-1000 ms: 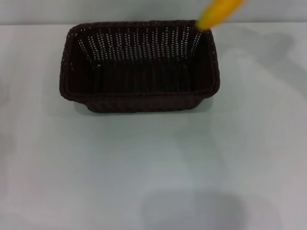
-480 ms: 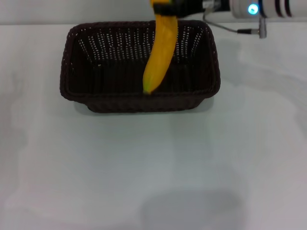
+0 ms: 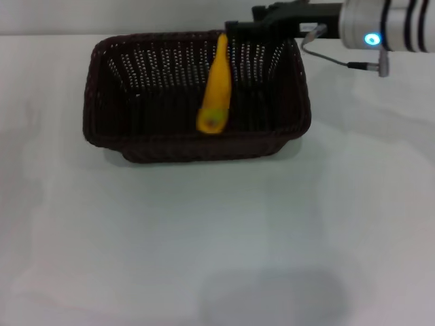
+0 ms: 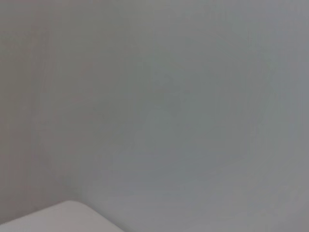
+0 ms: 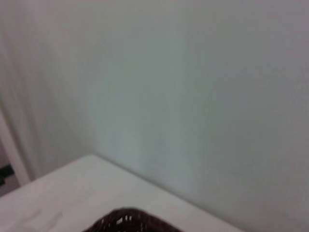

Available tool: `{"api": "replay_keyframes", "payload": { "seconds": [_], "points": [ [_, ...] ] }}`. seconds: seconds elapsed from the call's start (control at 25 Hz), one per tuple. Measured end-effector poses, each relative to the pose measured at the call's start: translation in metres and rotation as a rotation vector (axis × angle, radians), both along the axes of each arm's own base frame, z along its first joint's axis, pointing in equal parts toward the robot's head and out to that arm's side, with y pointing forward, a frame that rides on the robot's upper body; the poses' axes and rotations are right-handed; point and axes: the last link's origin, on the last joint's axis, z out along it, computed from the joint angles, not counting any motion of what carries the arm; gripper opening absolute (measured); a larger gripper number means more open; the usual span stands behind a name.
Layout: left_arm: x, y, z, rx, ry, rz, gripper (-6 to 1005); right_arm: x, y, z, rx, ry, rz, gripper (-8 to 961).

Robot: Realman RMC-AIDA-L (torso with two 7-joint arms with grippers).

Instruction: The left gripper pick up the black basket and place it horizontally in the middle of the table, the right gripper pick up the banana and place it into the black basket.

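Note:
The black basket (image 3: 122,129) stands lengthwise across the far middle of the white table (image 3: 217,231). The banana (image 3: 215,88) is still falling into it, its upper end near the far rim. My right gripper (image 3: 239,22) hovers over the basket's far right rim, just right of the banana's upper end, and looks open and off the fruit. A strip of the basket rim (image 5: 130,220) shows in the right wrist view. The left gripper is out of view.
A pale wall runs behind the table's far edge (image 3: 54,34). The right arm's silver-white body (image 3: 387,27) with a thin cable reaches in from the upper right. The left wrist view shows only wall and a table corner (image 4: 63,217).
The banana came in from the upper right, hung upright over the basket, and is now falling into it. My right gripper has let go and shifted slightly to the right.

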Motion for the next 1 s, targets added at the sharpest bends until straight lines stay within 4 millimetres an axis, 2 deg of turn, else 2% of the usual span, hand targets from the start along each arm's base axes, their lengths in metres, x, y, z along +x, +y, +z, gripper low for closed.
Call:
{"api": "replay_keyframes", "payload": {
  "seconds": [0.16, 0.36, 0.48, 0.6, 0.8, 1.0],
  "points": [
    [0.001, -0.002, -0.001, 0.003, -0.001, -0.011, 771, 0.011, -0.008, 0.024, 0.076, 0.079, 0.008, 768],
    [0.001, -0.003, -0.002, -0.002, 0.006, -0.014, 771, 0.036, -0.025, 0.061, 0.227, 0.229, 0.018, 816],
    [0.002, -0.003, -0.004, -0.018, 0.015, -0.018, 771, 0.058, -0.034, 0.083, 0.349, 0.307, 0.013, 845],
    [0.001, -0.003, -0.006, -0.031, 0.020, -0.012, 771, 0.092, -0.042, 0.099, 0.483, 0.331, -0.016, 874],
    [-0.002, -0.004, -0.007, -0.042, 0.022, 0.009, 771, 0.149, -0.058, 0.098, 0.710, 0.251, -0.003, 868],
    [-0.001, -0.003, -0.009, -0.049, 0.044, 0.007, 771, 0.201, -0.077, 0.089, 0.925, 0.063, -0.068, 867]
  ]
}}
